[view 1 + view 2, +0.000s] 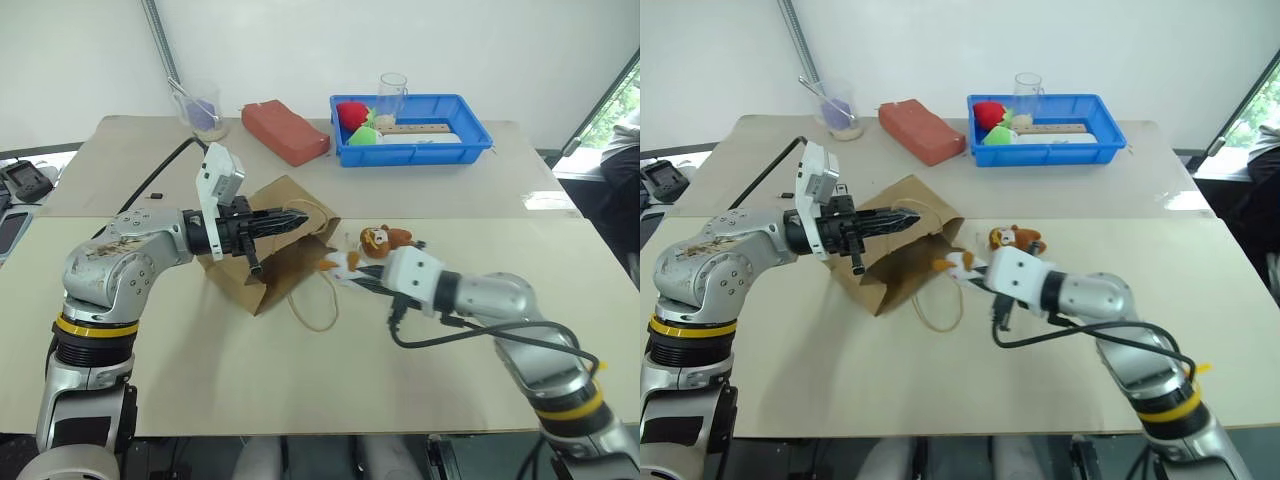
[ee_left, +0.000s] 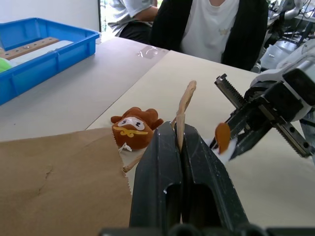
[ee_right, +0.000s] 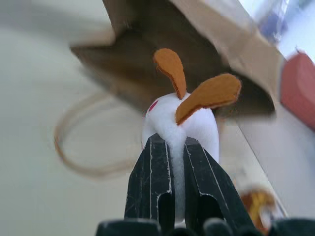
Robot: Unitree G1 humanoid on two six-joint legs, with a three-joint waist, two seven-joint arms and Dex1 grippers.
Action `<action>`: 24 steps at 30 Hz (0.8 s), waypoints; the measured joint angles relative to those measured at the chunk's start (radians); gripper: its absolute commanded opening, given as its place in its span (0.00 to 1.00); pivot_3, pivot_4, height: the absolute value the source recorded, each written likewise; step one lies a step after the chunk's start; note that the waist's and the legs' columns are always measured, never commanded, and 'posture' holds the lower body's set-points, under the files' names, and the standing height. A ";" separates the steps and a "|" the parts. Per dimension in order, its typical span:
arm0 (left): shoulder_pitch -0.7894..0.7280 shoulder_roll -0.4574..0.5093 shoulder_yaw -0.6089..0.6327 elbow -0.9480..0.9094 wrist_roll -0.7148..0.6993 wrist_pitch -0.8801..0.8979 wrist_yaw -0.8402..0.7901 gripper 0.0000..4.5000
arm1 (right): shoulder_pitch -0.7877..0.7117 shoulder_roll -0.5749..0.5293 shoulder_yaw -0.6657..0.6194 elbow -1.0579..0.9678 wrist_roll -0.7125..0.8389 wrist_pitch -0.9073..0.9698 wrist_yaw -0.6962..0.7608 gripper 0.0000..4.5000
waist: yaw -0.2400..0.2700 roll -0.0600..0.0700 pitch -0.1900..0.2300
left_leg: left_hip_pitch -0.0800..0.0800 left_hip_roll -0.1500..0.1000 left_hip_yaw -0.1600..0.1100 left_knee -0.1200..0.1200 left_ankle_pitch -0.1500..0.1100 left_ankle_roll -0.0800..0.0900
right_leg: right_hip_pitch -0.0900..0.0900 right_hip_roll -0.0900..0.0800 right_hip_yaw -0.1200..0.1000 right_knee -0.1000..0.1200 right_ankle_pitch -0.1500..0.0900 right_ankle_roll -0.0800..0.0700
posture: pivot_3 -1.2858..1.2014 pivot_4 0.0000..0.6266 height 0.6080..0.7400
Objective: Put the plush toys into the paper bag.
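Left end effector is pinched shut on a cord handle of the paper bag, which lies on its side on the desk w/ mouth facing right; the other cord handle loops on the desk in front. Right end effector is clamped on the white plush toy, just beside the bag mouth. Brown plush toy sits close behind it. Far side: red block, blue tray w/ red & green balls, two clear cups.
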 measured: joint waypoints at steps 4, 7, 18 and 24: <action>-0.023 -0.004 -0.006 0.012 0.000 0.001 -0.013 0.00 | -0.086 0.106 0.091 0.114 -0.063 -0.006 -0.039 0.01 | 0.003 0.000 0.000 | -0.001 0.000 0.000 0.000 0.000 0.000 | -0.001 -0.001 0.000 0.000 0.000 0.000 | 0.52 0.24 1.00; -0.028 -0.014 -0.010 0.016 -0.001 0.002 -0.015 0.00 | -0.122 0.181 0.130 0.215 -0.114 -0.039 -0.087 0.01 | 0.003 0.000 0.000 | -0.001 0.000 0.000 0.000 0.000 0.000 | -0.001 -0.001 -0.001 0.000 0.000 0.000 | 0.52 0.24 1.00; -0.031 -0.050 -0.014 0.004 -0.001 0.021 0.008 0.00 | -0.221 0.435 0.175 0.542 -0.225 -0.207 -0.270 0.19 | -0.002 0.000 0.000 | -0.001 0.000 -0.001 -0.001 0.000 0.000 | -0.002 -0.001 -0.001 0.001 0.001 -0.001 | 0.52 0.24 1.00; -0.030 -0.061 -0.014 0.003 0.000 0.021 0.028 0.00 | -0.199 0.506 0.142 0.585 -0.192 -0.216 -0.296 0.64 | -0.001 0.000 0.000 | -0.001 0.000 -0.004 -0.001 0.000 0.000 | -0.002 -0.001 -0.002 0.001 0.001 -0.001 | 0.52 0.24 1.00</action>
